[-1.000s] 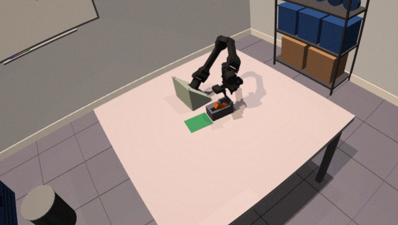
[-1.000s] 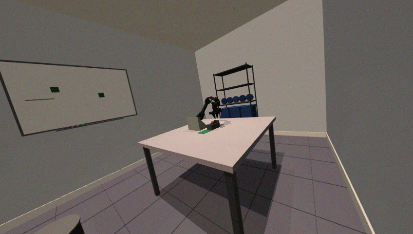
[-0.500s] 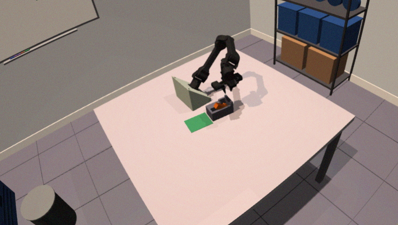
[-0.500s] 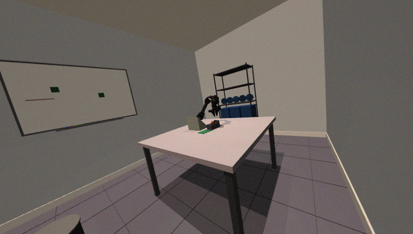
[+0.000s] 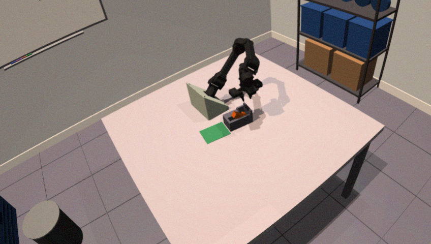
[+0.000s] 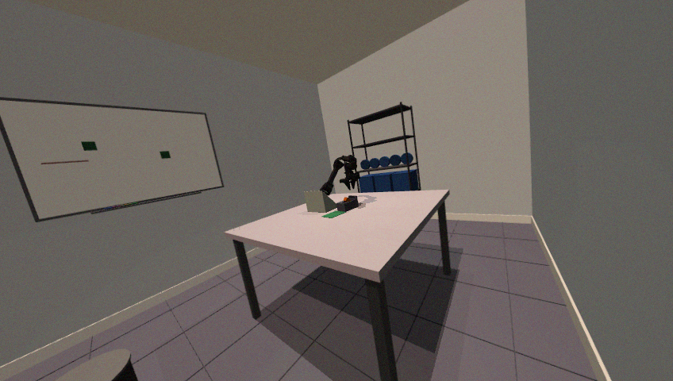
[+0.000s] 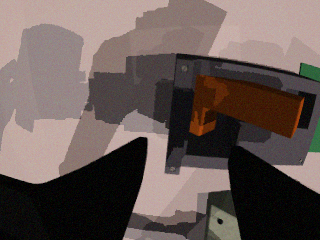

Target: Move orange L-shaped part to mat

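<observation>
The orange L-shaped part (image 5: 239,114) (image 6: 346,199) (image 7: 255,105) sits tilted in the grey tray (image 5: 242,123) (image 6: 348,205) (image 7: 267,152). Its L-shaped end is low in the pocket, at the tray end away from the mat. Its straight end is tipped up toward the mat, with dark pocket showing beyond it. My gripper (image 5: 247,99) (image 6: 348,188) (image 7: 189,150) is open and empty. It hangs above the tray's L-end side, apart from the part. The green mat (image 5: 215,132) (image 6: 333,214) (image 7: 314,132) is bare and lies beside the raised end.
A pale green wedge-shaped block (image 5: 197,102) (image 6: 316,202) (image 7: 222,227) stands under the arm's base, close beside the tray and behind the mat. A raised dark wall (image 5: 247,108) stands at the tray end farthest from the mat. Shelving is behind the table.
</observation>
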Tool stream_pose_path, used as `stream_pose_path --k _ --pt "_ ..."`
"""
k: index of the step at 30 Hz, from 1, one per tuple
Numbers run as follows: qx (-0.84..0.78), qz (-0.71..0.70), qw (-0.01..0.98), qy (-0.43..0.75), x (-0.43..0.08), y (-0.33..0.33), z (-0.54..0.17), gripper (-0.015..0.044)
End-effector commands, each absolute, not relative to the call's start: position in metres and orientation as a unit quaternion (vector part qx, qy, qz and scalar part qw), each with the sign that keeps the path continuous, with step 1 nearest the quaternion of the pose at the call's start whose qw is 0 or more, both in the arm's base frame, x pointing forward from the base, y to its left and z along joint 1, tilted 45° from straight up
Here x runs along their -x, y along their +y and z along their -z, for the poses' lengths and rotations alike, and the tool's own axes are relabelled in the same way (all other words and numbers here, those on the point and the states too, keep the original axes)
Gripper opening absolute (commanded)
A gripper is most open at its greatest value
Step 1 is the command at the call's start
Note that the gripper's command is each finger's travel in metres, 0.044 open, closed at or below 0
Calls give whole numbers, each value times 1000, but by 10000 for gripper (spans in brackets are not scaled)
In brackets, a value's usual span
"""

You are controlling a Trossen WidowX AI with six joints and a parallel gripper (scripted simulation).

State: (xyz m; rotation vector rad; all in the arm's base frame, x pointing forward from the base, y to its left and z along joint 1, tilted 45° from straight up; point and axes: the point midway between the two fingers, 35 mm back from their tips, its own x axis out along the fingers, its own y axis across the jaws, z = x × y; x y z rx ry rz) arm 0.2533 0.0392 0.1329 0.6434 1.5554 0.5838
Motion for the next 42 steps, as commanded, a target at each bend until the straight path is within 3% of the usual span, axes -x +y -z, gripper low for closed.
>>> stream_pose_path --k 1,2,10,20,42 --pt "-258 -279 638 670 -254 37 -130 259" --pt "-241 -296 644 663 -254 35 -128 280" --pt "-23 -491 685 538 -258 12 -108 280" --pt "239 -664 638 308 -257 -16 -82 280" --pt "244 -666 637 303 -255 6 -60 280"
